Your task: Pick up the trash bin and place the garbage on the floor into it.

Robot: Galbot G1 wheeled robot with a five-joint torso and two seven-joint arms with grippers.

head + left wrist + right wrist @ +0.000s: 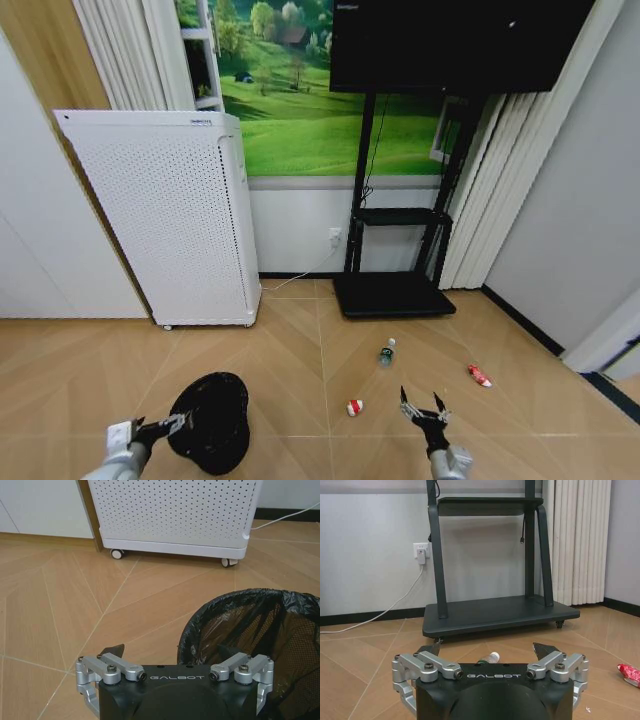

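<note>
At the lower left of the head view, the left gripper (pixel 180 424) is held at the rim of the trash bin (pixel 212 420), fingers spread wide; in the left wrist view the black-lined mesh bin (pixel 260 630) is seen just ahead of the left gripper (pixel 170 652), its rim between the open fingertips, contact cannot be told. The right gripper (pixel 424 408) is held low over the floor (pixel 290 350), jaws wide and empty. A red-and-white wrapper (pixel 354 407) is seen just to that gripper's left, the small clear bottle (pixel 386 352) ahead of it, a second wrapper (pixel 479 375) ahead and to its right. Beyond the bottle the black TV stand base (pixel 390 295) is seen. The white perforated appliance (pixel 170 220) stands well ahead of the left gripper.
</note>
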